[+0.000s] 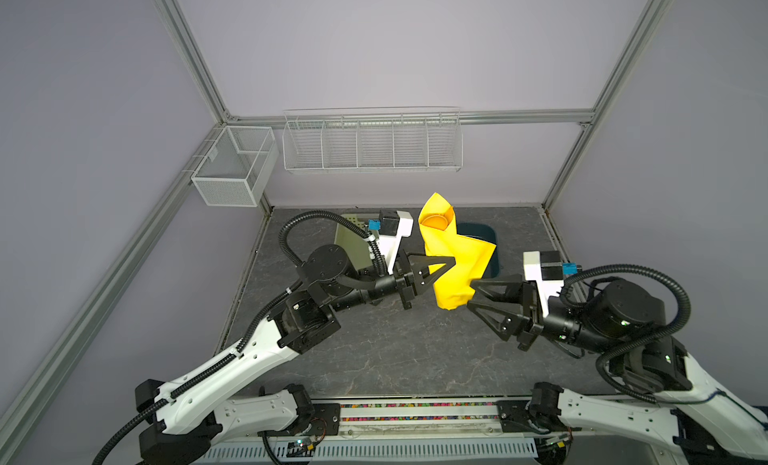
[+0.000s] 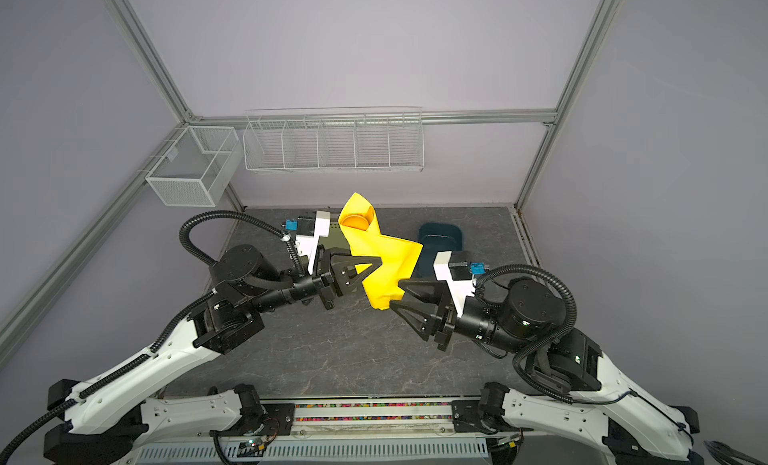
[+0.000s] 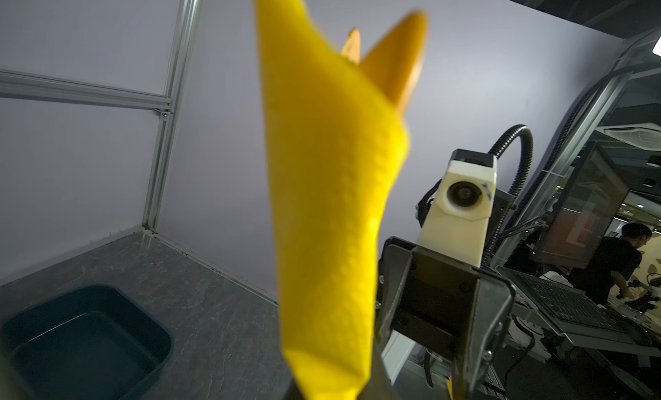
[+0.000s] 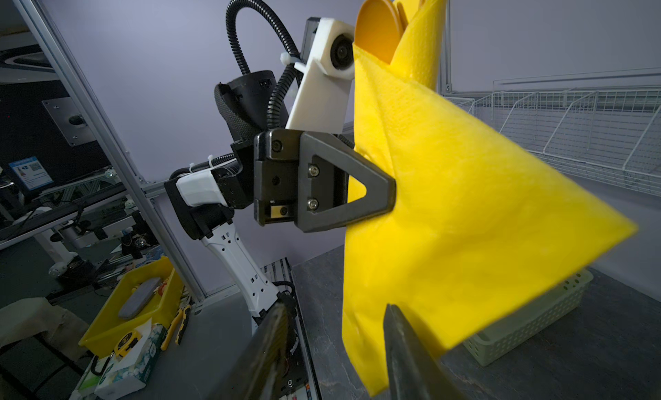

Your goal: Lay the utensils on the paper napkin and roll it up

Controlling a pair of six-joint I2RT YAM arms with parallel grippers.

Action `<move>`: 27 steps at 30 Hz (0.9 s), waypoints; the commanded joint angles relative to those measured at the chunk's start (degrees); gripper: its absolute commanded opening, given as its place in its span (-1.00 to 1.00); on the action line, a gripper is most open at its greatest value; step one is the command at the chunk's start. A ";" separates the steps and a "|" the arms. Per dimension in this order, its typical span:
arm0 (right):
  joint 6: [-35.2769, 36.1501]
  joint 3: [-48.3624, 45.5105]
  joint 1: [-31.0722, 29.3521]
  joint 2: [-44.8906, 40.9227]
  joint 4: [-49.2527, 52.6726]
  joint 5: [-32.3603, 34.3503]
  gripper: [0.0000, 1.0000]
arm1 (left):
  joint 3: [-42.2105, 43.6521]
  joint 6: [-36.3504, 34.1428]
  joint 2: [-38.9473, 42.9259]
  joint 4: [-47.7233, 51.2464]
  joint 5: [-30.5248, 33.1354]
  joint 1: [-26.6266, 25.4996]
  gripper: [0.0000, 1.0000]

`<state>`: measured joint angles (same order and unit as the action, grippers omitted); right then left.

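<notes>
The yellow paper napkin [image 1: 449, 255] [image 2: 386, 267] is wrapped loosely round the utensils and held upright above the table, with one corner flaring out to the right. An orange spoon bowl [image 1: 434, 222] [image 4: 375, 33] shows at the open top of the roll; the other utensils are mostly hidden inside it. My left gripper [image 1: 451, 262] [image 2: 378, 261] is shut on the middle of the napkin [image 3: 332, 201]. My right gripper [image 1: 471, 294] [image 4: 334, 308] stands open at the roll's lower end, and the napkin's bottom edge [image 4: 365, 344] hangs partly between its fingers.
A pale green perforated basket [image 1: 347, 234] [image 4: 529, 323] sits behind the left arm. A dark blue bin [image 2: 440, 238] [image 3: 82, 337] stands at the back right of the grey table. White wire racks [image 1: 372, 145] and a mesh basket [image 1: 232, 167] hang on the walls.
</notes>
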<state>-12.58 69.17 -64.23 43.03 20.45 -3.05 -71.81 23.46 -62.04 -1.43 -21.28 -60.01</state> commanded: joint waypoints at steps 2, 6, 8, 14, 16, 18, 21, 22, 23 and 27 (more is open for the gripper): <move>1.55 1.12 -0.04 0.39 0.47 2.41 0.01 | -1.84 0.91 -0.16 -2.49 -4.75 -0.02 -1.00; 1.37 0.82 -0.02 0.26 0.98 3.55 0.06 | -1.84 1.56 -0.36 -3.63 -6.67 -0.02 -1.00; 1.40 0.85 -0.02 0.25 0.97 3.18 0.06 | -1.93 1.79 -0.60 -3.97 -7.18 -0.02 -1.00; 1.24 1.14 -0.08 1.33 0.25 -0.66 0.05 | -2.08 2.94 -1.57 -5.39 -8.57 -0.02 -1.00; 1.03 1.32 -0.01 2.02 0.04 -2.07 0.05 | -2.11 3.20 -1.78 -5.86 -8.94 -0.02 -1.00; 0.75 1.32 -0.09 2.58 -0.38 -3.45 0.04 | -2.11 3.24 -1.81 -5.95 -8.94 -0.02 -1.00; 0.25 1.23 -0.07 3.20 -1.39 -5.66 0.01 | -2.03 3.24 -1.67 -5.95 -8.87 -0.03 -1.00; 0.10 1.15 -0.04 3.37 -1.67 -6.18 0.00 | -2.02 3.19 -1.66 -6.02 -8.81 -0.02 -1.00; -0.09 1.15 -0.09 3.51 -1.96 -6.67 -0.01 | -2.00 3.25 -1.68 -6.04 -8.74 -0.02 -1.00; -0.46 0.86 -0.03 4.05 -2.43 -7.73 -0.10 | -2.02 3.34 -1.76 -6.39 -9.15 -0.02 -1.00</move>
<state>-12.88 69.34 -64.23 46.81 20.34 -7.99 -71.90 26.50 -63.88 -5.69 -29.69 -60.01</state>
